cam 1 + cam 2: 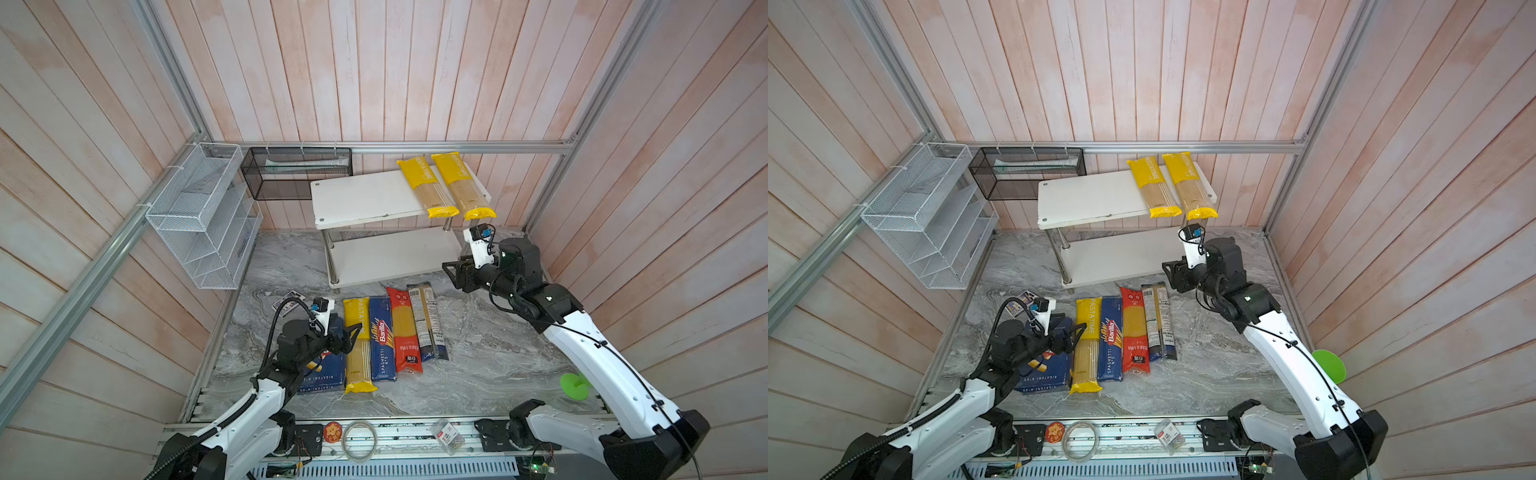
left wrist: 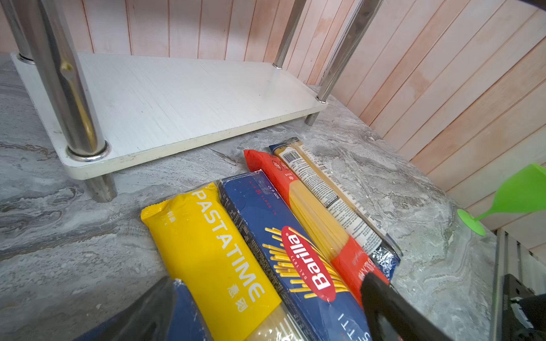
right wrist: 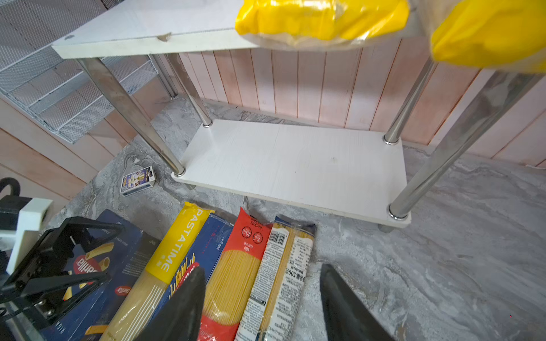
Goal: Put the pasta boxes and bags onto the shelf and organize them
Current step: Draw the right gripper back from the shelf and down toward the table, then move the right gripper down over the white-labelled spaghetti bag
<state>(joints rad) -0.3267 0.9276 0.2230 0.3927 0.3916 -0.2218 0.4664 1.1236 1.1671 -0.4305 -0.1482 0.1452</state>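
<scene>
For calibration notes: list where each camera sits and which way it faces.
Both top views: high over the robot's base, looking down on the shelf, the table, the left gripper and right gripper.
Left wrist: low over the table's yellow bag, facing the shelf's lower board; open left gripper fingers frame it.
Right wrist: high before the shelf, facing its lower board; open right gripper fingers and the left gripper show.
Both wrist views share the red bag.
</scene>
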